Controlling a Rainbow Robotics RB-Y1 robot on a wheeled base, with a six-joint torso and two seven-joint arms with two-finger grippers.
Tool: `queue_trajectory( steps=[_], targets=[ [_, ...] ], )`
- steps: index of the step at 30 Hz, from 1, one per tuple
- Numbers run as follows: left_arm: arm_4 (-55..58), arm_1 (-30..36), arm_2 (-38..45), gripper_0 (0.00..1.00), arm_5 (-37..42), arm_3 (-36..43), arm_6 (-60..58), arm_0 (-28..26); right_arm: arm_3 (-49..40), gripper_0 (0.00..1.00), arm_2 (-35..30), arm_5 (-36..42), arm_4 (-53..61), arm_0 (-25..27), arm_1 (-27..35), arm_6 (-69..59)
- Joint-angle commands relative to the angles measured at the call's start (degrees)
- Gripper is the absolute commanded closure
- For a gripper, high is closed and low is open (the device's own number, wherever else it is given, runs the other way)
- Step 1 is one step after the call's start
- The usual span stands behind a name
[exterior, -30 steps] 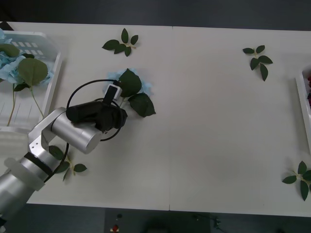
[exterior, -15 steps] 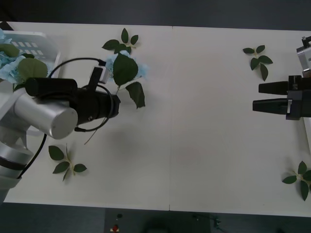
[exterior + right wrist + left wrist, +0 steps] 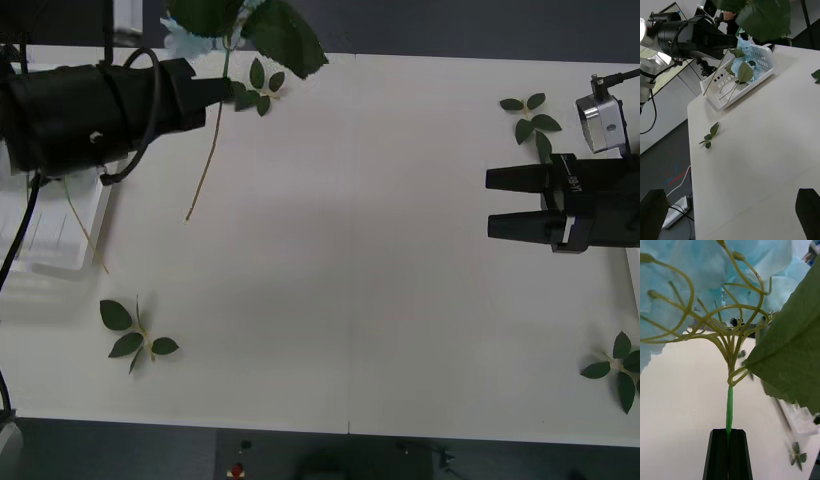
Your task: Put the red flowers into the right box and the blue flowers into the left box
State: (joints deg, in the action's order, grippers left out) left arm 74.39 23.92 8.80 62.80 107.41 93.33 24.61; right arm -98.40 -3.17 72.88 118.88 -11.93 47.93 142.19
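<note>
Even overhead light falls on the white table, bright and without glare. Soft, faint shadows spread toward its near left corner under the raised left arm. In the left wrist view the pale blue petals and big leaf blur up close.

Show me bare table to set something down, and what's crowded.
Free: the wide middle of the table, between the left leaf sprig and the open right gripper. Crowded: the far left, where the left gripper, jaws shut on a blue flower, hangs beside the left box.
</note>
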Motion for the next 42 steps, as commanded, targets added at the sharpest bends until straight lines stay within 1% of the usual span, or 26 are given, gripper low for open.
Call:
queue_trajectory(
  steps=[1, 4, 7, 9, 10, 14, 19, 23, 27, 28, 29, 31, 32, 33, 37, 39, 42],
  targets=[
    [4.7, 2.1, 3.7, 1.00, 3.4, -3.3, 4.9, 2.3, -0.7, 0.00, -0.5, 0.0, 2.0, -0.8, 0.1, 2.0],
    [3.9, 2.7, 9.0, 1.00, 9.1, -5.2, 8.5, 2.5, -0.7, 0.00, 0.3, 0.0, 2.9, -1.2, 0.1, 2.0],
    [0.8, 4.6, 18.1, 1.00, 16.2, -7.7, 14.2, 2.6, -0.6, 0.00, 0.9, 0.0, 3.2, -1.3, -0.3, 2.1],
    [-1.0, 6.2, 20.6, 1.00, 18.1, -8.2, 16.8, 2.5, -0.7, 0.00, 0.9, 0.0, 3.4, -1.3, -0.5, 2.1],
    [-2.8, 8.1, 22.4, 1.00, 18.8, -8.2, 18.6, 2.2, -0.7, 0.00, 0.9, 0.1, 3.4, -1.7, -0.6, 2.1],
    [-6.0, 13.9, 25.3, 1.00, 18.9, -8.1, 21.5, 1.3, -0.7, 0.00, 1.2, 0.4, 3.3, -2.2, -1.0, 2.1],
    [-13.7, 22.4, 28.5, 1.00, 18.8, -8.1, 21.6, -0.4, -0.7, 0.00, 2.0, 0.4, 3.4, -2.4, -1.1, 2.3],
    [-18.8, 26.3, 30.9, 1.00, 18.8, -8.1, 21.6, -2.4, -0.7, 0.00, 2.4, 0.4, 3.4, -2.4, -1.3, 2.5],
    [-21.9, 27.0, 33.5, 0.99, 18.1, -8.1, 21.6, -4.7, -0.7, 0.00, 2.5, 0.4, 3.3, -2.3, -1.5, 2.8],
    [-22.2, 27.0, 33.9, 0.94, 17.5, -8.1, 21.6, -5.4, -0.7, 0.00, 2.5, 0.4, 3.3, -2.3, -1.5, 2.8],
    [-22.4, 27.0, 33.9, 0.74, 16.7, -8.2, 21.6, -6.2, -0.7, 0.00, 2.5, 0.4, 3.3, -2.3, -1.5, 2.8],
    [-22.4, 27.0, 33.8, 0.42, 15.4, -8.1, 21.6, -7.0, -0.7, 0.00, 2.6, 0.4, 3.7, -2.4, -1.5, 2.8],
    [-22.5, 27.0, 33.7, 0.35, 15.2, -8.1, 21.5, -7.0, -0.7, 0.00, 2.6, 0.3, 3.7, -2.3, -1.5, 2.8],
    [-22.6, 27.0, 33.5, 0.25, 15.2, -8.1, 21.5, -7.0, -0.7, 0.00, 2.5, 0.4, 3.7, -2.4, -1.5, 2.8],
    [-22.2, 27.0, 32.9, 0.20, 15.1, -8.2, 21.5, -7.1, -0.7, 0.00, 2.6, 0.4, 4.2, -2.4, -1.5, 2.8],
    [-21.4, 27.0, 32.3, 0.20, 15.0, -8.1, 21.5, -7.1, -0.8, 0.00, 2.5, 0.4, 4.3, -2.3, -1.5, 2.7],
    [-16.5, 27.1, 30.3, 0.19, 13.0, -7.8, 21.5, -8.1, -1.1, 0.00, 2.5, 0.4, 4.5, -2.4, -1.4, 2.7]
  ],
)
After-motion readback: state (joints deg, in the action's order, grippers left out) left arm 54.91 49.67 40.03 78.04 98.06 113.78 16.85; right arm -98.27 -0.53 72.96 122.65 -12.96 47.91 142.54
